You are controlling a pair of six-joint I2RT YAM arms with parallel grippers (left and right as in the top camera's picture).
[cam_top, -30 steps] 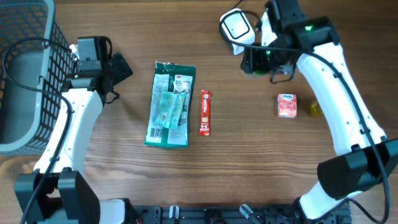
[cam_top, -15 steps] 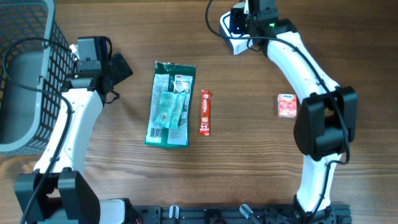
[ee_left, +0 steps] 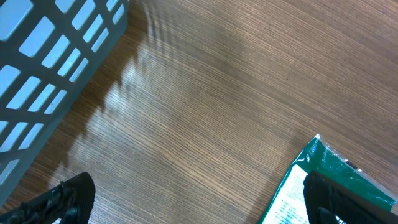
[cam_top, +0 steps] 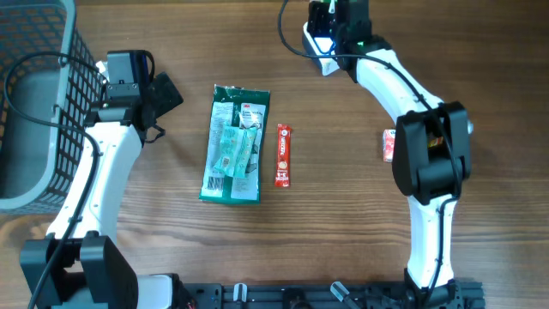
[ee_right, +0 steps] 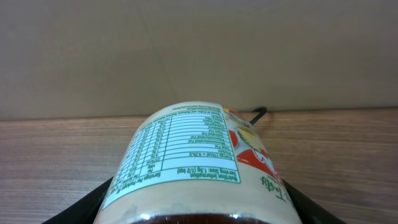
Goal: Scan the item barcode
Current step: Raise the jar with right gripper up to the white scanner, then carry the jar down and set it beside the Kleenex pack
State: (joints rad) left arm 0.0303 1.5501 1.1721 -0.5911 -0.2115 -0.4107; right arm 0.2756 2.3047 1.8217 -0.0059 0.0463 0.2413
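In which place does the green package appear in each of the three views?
Overhead: green package left of centre, lying flat, beside the red bar.
Left wrist: its corner at the lower right edge.
Right wrist: not in it; a labelled jar fills the foreground.
Shared landmark: the grey basket, left in overhead, upper left in left wrist.

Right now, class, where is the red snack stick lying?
In the overhead view the red snack stick lies near the middle of the table, just right of the green packet and not touching it.
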